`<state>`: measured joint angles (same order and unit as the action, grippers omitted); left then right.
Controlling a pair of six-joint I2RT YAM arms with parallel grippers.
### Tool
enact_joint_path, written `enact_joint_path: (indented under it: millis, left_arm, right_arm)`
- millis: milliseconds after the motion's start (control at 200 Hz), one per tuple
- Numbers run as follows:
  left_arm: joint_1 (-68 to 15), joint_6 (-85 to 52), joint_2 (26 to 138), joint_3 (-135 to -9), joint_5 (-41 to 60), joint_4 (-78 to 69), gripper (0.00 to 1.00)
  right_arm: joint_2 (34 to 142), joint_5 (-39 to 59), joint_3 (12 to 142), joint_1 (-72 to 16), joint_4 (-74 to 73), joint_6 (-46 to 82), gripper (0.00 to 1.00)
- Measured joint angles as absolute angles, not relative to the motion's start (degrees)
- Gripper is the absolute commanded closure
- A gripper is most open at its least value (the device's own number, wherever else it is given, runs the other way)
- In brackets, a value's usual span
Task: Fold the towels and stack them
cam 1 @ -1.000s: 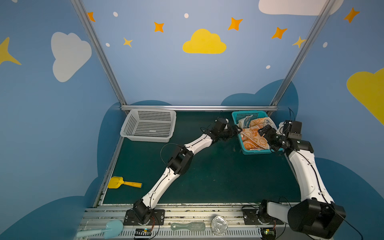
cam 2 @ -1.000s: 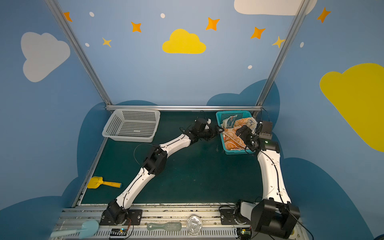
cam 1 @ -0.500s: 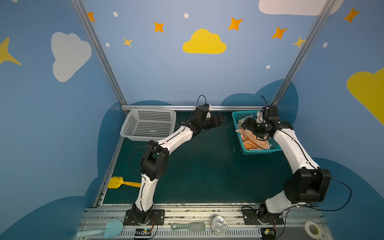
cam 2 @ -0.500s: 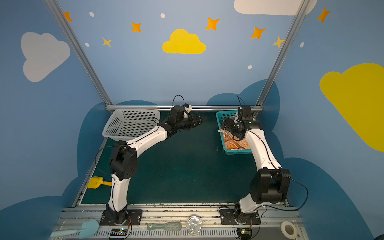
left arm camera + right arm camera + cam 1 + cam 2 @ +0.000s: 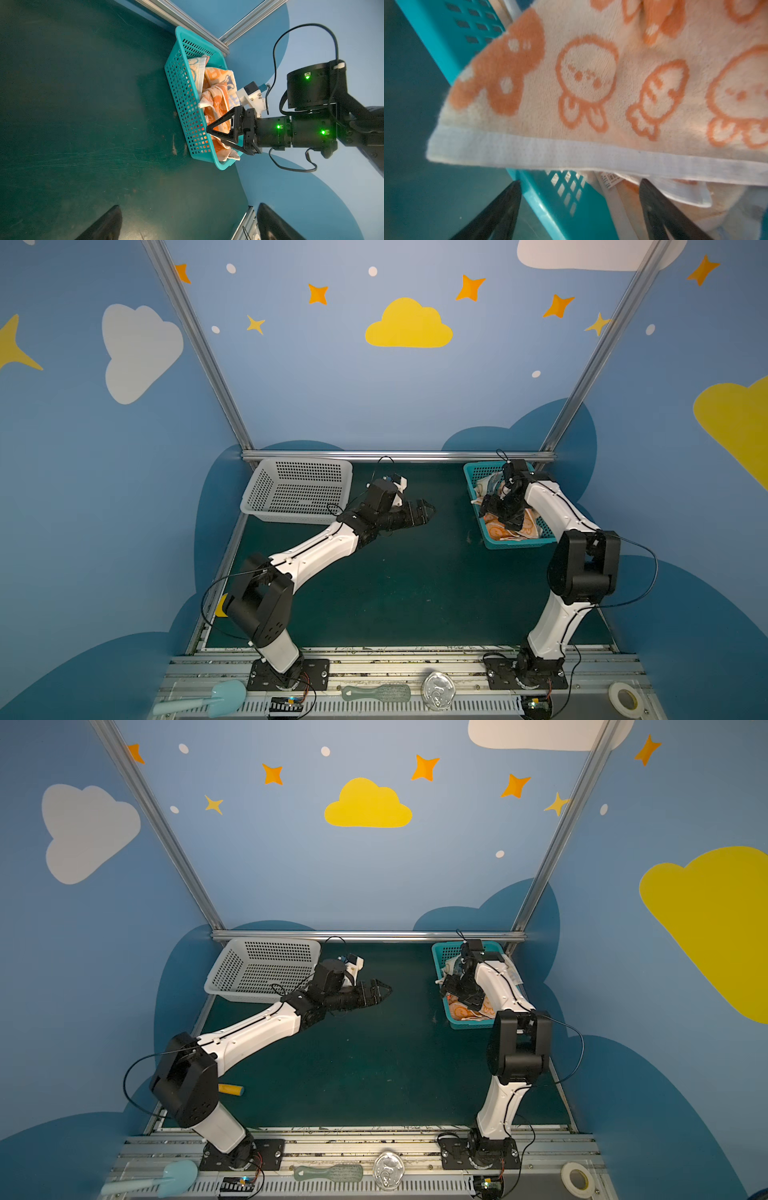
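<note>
Light came evenly from overhead. Both top views were bright and crisp; the mat (image 5: 415,580) beside the basket (image 5: 515,545) carried only soft shadows. Wrist views were dimmer: a pale sheen lay on the mat, and the towel (image 5: 591,87), close up, looked smeared and blurry.

Top towel (image 5: 591,83): cream ground, orange outline bunny faces and carrots, 1 solid orange bunny shape, plain white hem.
2nd towel (image 5: 220,79): orange with blue-and-white marks, possibly lettering.
Teal basket (image 5: 182,99): uniform teal, grid perforations.
White basket (image 5: 297,493): white, perforated.
Mat (image 5: 415,585): dark green.
Walls (image 5: 332,385): blue, with yellow and white clouds and orange stars.
</note>
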<state>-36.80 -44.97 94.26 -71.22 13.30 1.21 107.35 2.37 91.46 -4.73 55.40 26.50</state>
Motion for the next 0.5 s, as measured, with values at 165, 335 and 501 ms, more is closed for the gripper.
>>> enact_joint_path:
  millis: [165, 335, 501]
  left_arm:
    - [-37.3, -44.0, 92.7, -70.6, 12.4, 2.7, 0.0]
    - [-38.2, -43.7, 92.1, -69.7, 11.6, 4.5, 0.0]
    - [-38.9, -43.7, 91.3, -67.4, 10.5, 5.4, 0.0]
  right_arm:
    - [107.4, 1.5, 91.5, -5.1, 54.8, 26.3, 0.22]
    - [107.3, 1.0, 91.5, -5.1, 54.5, 25.5, 0.19]
    - [106.2, 0.5, 90.3, -5.1, 53.7, 25.0, 0.19]
